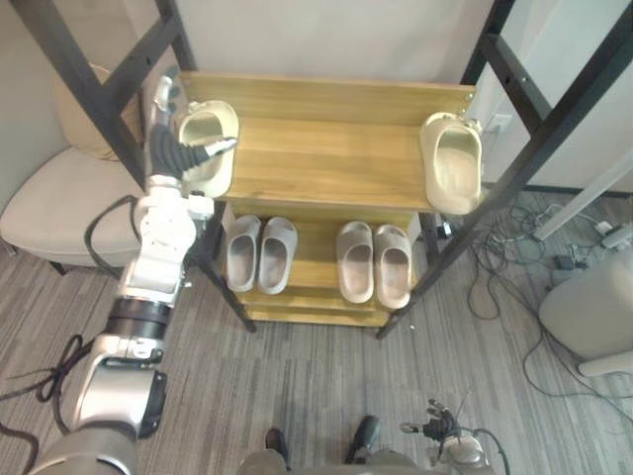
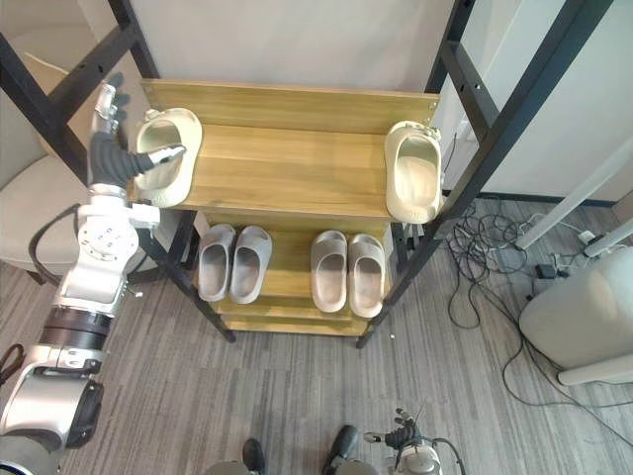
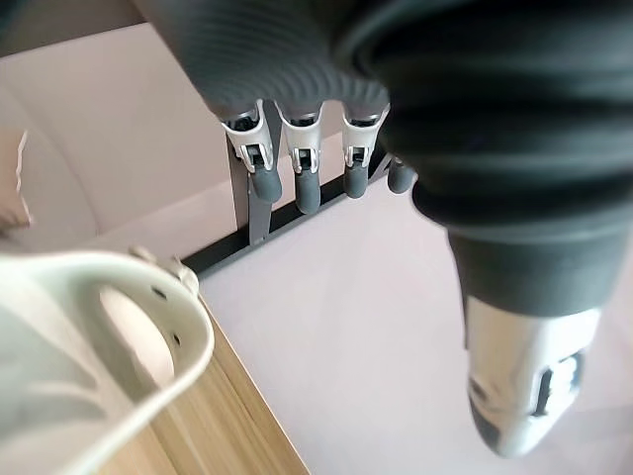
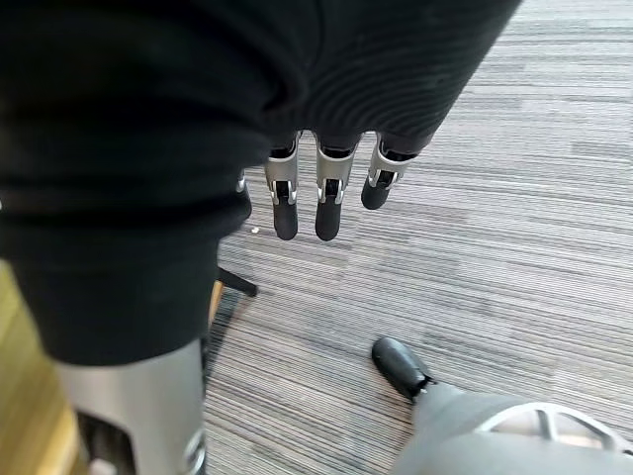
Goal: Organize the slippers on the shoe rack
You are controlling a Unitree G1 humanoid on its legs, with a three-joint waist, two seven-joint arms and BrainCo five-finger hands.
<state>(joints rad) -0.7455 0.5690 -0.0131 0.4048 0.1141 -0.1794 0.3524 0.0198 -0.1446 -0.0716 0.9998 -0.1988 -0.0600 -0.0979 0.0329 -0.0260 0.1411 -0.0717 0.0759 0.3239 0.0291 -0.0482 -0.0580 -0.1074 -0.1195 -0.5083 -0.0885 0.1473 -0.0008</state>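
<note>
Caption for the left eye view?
Left robot hand at a cream slipper on the top shelf; second slipper far right.

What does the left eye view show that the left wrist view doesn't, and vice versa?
Left eye view: the right-hand cream slipper on the top shelf, and below, a grey pair beside a second grey pair. Left wrist view: the fingers held straight, a black frame bar past them. Both: the left hand, the left-hand cream slipper by it, the top shelf.

Bright, even light, perhaps from overhead; soft shadow inside the shoe rack (image 1: 326,148).
</note>
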